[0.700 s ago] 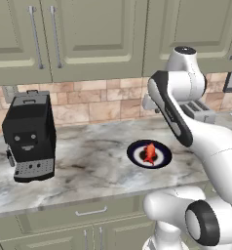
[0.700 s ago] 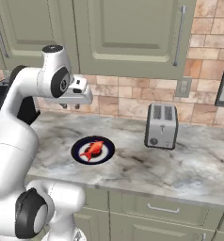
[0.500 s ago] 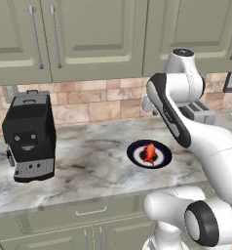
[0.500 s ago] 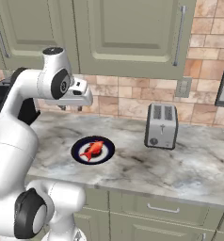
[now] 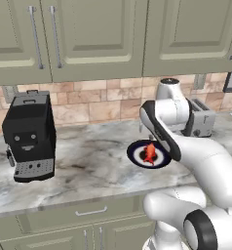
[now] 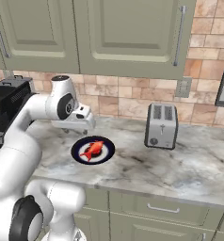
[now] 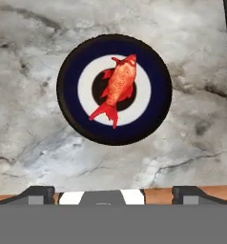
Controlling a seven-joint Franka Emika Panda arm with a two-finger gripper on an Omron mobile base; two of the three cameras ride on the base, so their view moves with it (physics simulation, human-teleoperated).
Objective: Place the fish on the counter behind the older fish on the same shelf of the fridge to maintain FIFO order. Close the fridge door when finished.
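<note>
We saw the small bright orange-red fish [image 7: 116, 86] lying at the centre of a round dark-blue plate with a white ring [image 7: 153, 124], a little above the middle of the hand view, its head toward the upper right and its forked tail toward the lower left. The fish stayed wholly inside the plate's rim. In the left base view the same fish [image 5: 149, 152] sat on the plate [image 5: 137, 157] right of centre, partly behind the white arm; in the right base view the fish [image 6: 92, 149] and plate [image 6: 107, 154] lay left of centre.

The plate rested on the long marbled grey-and-white stone desk [image 7: 34, 143], with bare stone all round it. In the left base view a broad open stretch of desk [image 5: 93, 166] ran between the plate and the black boxy coffee machine [image 5: 29, 135] at the left, which stood back toward the brick wall. The silver two-slot toaster [image 6: 161, 125] stood well apart from the plate, toward the brick back wall.

The pincer [image 6: 80, 128] hung well above the desk, touching nothing. Its two dark fingertips [image 7: 39, 194] showed at the bottom corners of the hand view, spread wide apart with nothing between them.
</note>
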